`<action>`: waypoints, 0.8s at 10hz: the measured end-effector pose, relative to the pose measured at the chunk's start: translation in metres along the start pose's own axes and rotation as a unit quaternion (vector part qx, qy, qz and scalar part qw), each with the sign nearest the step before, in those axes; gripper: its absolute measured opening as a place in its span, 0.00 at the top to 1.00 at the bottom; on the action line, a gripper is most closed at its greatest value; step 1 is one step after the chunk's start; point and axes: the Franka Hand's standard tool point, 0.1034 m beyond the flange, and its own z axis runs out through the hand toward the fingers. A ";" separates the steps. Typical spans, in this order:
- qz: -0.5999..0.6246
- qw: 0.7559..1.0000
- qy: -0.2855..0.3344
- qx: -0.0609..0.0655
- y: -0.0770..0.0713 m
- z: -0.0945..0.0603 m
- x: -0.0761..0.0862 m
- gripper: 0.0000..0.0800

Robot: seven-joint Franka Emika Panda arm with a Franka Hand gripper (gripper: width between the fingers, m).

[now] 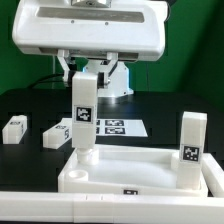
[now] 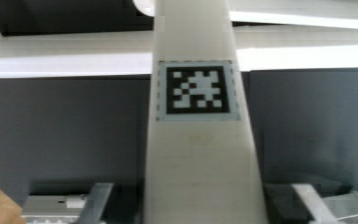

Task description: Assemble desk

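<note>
The white rimmed tabletop [image 1: 140, 172] lies at the front of the black table. One white leg [image 1: 192, 142] with a square marker stands upright in the corner on the exterior view's right. My gripper [image 1: 82, 76] is shut on the top of a second leg [image 1: 84, 115], held upright with its lower end at the tabletop's corner on the exterior view's left. In the wrist view this leg [image 2: 199, 110] runs down the middle, marker facing the camera, with my gripper [image 2: 201, 202] round it and one of the fingers [image 2: 99, 200] on each side.
Two loose white legs [image 1: 14, 128] [image 1: 58, 134] lie on the table at the exterior view's left. The marker board [image 1: 116, 127] lies flat behind the tabletop. The robot's white base [image 1: 90, 35] rises at the back.
</note>
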 end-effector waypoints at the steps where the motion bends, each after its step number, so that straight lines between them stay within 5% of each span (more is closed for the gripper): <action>1: 0.000 1.000 0.000 0.000 0.000 0.000 0.000 0.64; 8: -0.005 1.000 -0.001 -0.004 0.002 0.015 0.005 0.64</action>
